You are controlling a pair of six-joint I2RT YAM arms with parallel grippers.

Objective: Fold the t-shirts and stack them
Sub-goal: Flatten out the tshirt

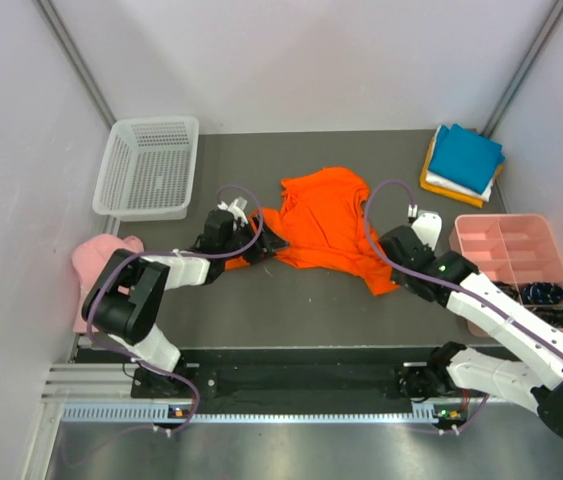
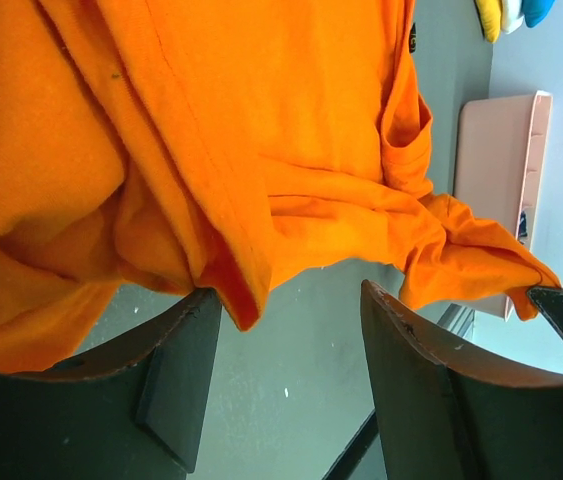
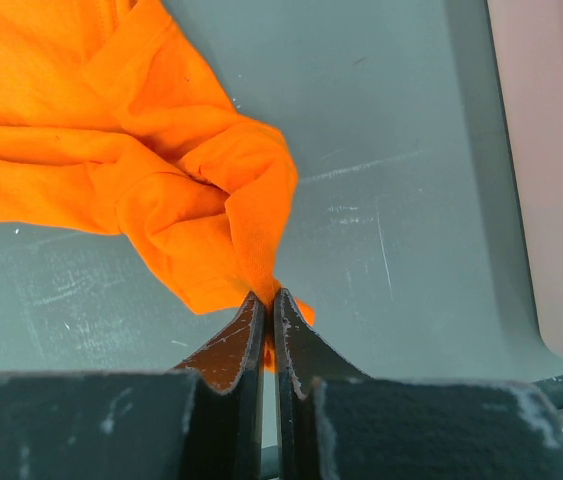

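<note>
Found the orange t-shirt (image 1: 326, 222) crumpled mid-tabletop (image 1: 291, 320), with a small dark tag on it too tiny to read. Saw its near right corner pinched in the closed right pincer (image 3: 268, 300), and the left pincer (image 2: 291, 310) gaping at its left edge, a hem hanging beside one finger. Noted a folded stack (image 1: 464, 158), teal on top, beyond-right of the shirt, a pink tray (image 1: 501, 218) right, a white basket (image 1: 149, 165) beyond-left, and a pink cap (image 1: 101, 258) left.
</note>
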